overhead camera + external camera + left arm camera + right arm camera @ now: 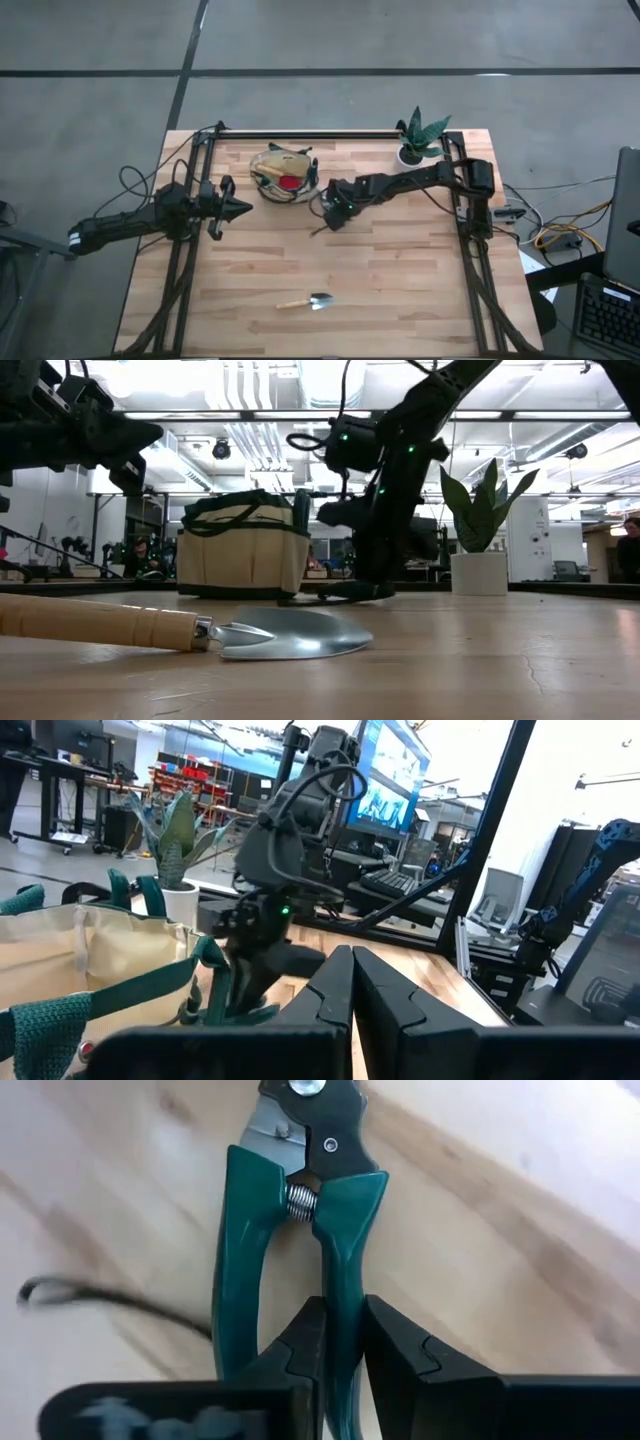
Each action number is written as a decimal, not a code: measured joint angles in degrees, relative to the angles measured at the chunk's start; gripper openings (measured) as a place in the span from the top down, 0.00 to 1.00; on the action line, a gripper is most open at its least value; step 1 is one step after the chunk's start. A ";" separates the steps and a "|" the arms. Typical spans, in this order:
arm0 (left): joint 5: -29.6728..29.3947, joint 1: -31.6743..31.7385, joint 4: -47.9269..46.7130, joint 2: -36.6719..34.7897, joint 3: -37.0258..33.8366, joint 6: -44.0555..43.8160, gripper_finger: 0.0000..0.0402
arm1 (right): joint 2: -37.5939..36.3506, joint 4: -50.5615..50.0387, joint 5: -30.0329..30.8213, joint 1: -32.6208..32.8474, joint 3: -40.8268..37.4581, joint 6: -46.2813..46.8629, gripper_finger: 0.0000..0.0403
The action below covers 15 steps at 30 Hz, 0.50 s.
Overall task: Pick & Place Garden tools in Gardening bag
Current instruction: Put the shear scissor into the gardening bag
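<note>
Right gripper [342, 1350] is seen down at the table just beside the bag [283, 172], fingers pinched on one green handle of a pair of shears [300, 1190]; the other handle is left outside the fingers. The shears are moving with the gripper just off the wood, so the grasp is judged made and the lift just begun. A thin dark strand [110, 1305] is seen lying on the table next to the shears; what it is cannot be told. Left gripper [350, 990] is held fully closed and empty, parked above the table on the bag's other side, pointed toward the bag. In the bag, something red [289, 182] and some other pieces are visible from above, so part of the load is judged already packed; the exact count cannot be told. One trowel [306, 301] with a wooden handle is left out, lying alone near the front edge of the table, well apart from the bag. The potted plant [420, 138] is standing at the back right corner, not part of the job. Remaining, as judged: shears to be lifted clear and dropped into the bag, then the trowel fetched.
</note>
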 joint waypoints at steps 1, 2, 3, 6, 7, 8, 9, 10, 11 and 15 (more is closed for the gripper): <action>-0.01 0.00 -0.06 0.00 0.00 0.00 0.98 | -0.56 -1.32 0.00 0.00 0.00 -0.51 0.89; -0.01 0.01 -0.10 0.00 0.00 0.00 0.98 | -1.16 -2.67 0.02 0.00 0.00 -1.07 0.89; -0.01 0.01 -0.12 0.00 0.00 0.00 0.98 | -1.80 -4.05 0.01 -0.06 0.00 -1.62 0.89; -0.01 -0.01 -0.12 0.00 0.00 0.00 0.98 | -3.56 -6.63 -1.63 0.05 -0.02 -4.28 0.90; -0.01 -0.01 -0.12 0.00 0.00 0.00 0.98 | -4.12 -7.18 -3.14 0.19 -0.02 -4.81 0.90; -0.01 0.01 -0.10 0.00 0.00 0.00 0.98 | -4.60 -7.88 -4.90 0.34 -0.02 -5.13 0.90; -0.01 0.01 -0.10 0.00 0.00 0.00 0.98 | -5.03 -8.42 -6.83 0.57 -0.02 -5.26 0.90; -0.01 -0.01 -0.10 0.00 0.00 0.00 0.98 | -5.47 -8.79 -8.44 0.68 -0.02 -5.22 0.90; -0.01 0.01 -0.10 0.00 0.00 0.00 0.98 | -5.91 -9.16 -9.99 0.88 -0.02 -5.03 0.90; -0.01 -0.01 -0.09 0.00 0.00 0.00 0.98 | -8.34 -9.50 -15.01 1.46 0.00 -3.16 0.90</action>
